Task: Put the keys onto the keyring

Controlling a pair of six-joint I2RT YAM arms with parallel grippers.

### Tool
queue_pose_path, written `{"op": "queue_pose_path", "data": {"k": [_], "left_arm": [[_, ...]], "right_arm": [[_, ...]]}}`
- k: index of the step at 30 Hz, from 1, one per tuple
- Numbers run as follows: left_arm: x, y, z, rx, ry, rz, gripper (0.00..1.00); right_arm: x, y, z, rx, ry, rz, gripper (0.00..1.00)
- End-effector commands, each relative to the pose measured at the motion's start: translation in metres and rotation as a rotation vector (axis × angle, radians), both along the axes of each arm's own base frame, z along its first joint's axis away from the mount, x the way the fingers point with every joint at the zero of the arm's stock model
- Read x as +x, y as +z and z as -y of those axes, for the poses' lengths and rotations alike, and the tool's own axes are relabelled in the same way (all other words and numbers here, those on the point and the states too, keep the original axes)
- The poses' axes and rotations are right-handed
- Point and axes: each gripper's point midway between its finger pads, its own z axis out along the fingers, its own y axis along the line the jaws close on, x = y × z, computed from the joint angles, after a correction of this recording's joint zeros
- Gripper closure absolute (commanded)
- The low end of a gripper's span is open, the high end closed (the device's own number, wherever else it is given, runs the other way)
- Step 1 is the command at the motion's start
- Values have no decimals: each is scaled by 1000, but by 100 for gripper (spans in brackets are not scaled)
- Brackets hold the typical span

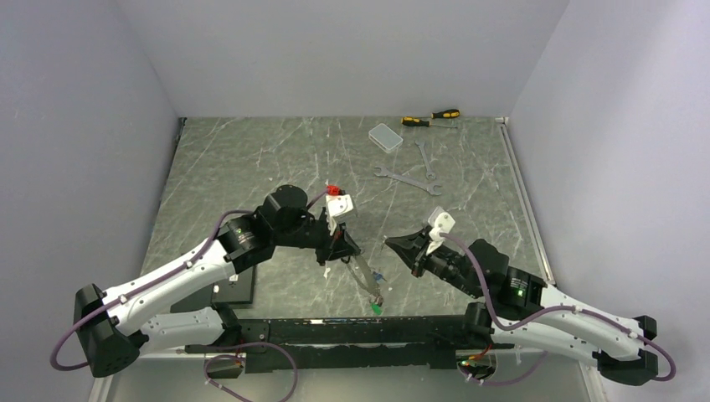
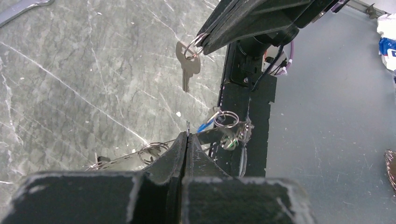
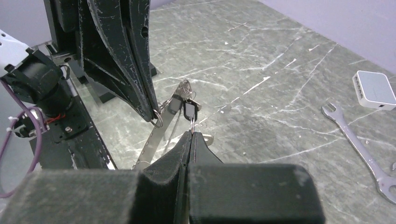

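The keyring (image 1: 365,279) is pinched by its thin wire in the left gripper (image 2: 187,139), whose jaws are pressed tight together on it. From there it slants down toward the near edge of the desk (image 1: 251,159). On my right gripper (image 3: 191,136) the jaws are clamped on a small split ring (image 2: 190,51) that carries one silver key (image 2: 187,67), which dangles free. In the top view I see those jaws near the left ones, at about 3 o'clock. More keys (image 2: 226,132), with blue and green heads, cluster at the keyring's low end, around 5 o'clock from the left jaws. Well apart, toward 1 o'clock, lie two wrenches (image 1: 408,178), a small white box (image 1: 386,136) and two screwdrivers (image 1: 444,114).
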Motion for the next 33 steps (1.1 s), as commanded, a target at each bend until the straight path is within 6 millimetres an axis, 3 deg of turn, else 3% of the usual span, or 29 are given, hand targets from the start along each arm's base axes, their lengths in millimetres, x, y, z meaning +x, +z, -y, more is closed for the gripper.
{"op": "queue_pose_path", "data": {"k": [1, 6, 19, 33], "left_arm": [[4, 37, 12, -108, -3, 29, 100], [5, 45, 15, -150, 14, 13, 100], [15, 42, 25, -172, 57, -26, 100], [14, 41, 25, -180, 55, -31, 100]], "right_arm": [[1, 11, -8, 14, 18, 50, 100], [0, 5, -12, -3, 24, 43, 100], [-4, -16, -26, -111, 14, 18, 100], [-4, -17, -31, -126, -2, 14, 100]]}}
